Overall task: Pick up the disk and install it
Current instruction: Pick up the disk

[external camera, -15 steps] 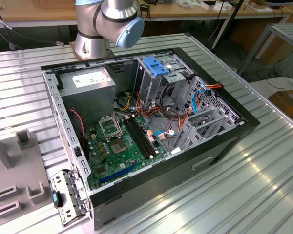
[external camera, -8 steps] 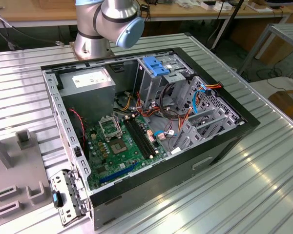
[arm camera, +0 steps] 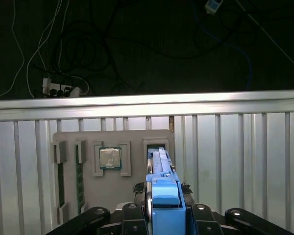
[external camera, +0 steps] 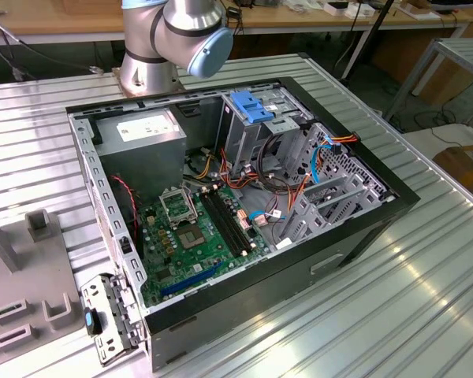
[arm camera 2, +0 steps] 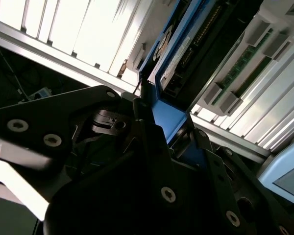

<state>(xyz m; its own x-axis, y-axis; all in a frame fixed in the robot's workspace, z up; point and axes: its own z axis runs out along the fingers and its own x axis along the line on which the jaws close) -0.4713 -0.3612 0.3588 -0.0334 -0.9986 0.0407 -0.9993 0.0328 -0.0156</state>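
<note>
The disk (arm camera: 160, 164) hangs on edge in my gripper above a grey holder plate (arm camera: 132, 139), with its blue side rail (arm camera: 165, 198) towards the camera. In the second wrist view the disk (arm camera 2: 174, 58) shows its label side and dark circuit side, framed in blue. My gripper (arm camera: 165, 196) straddles the blue rail end, one black finger (arm camera: 148, 198) pressed to each side of it. The second wrist view shows the gripper (arm camera 2: 161, 122) closed on that same blue end.
The holder plate carries a processor (arm camera: 110, 158) and memory sticks (arm camera: 80, 178). The open computer case (external camera: 363, 228) lies on the ribbed metal table, with a drive cage under a blue bracket (external camera: 256, 106), a power supply (external camera: 142, 130) and a motherboard (external camera: 201, 236). The arm's base (external camera: 173, 39) stands behind it.
</note>
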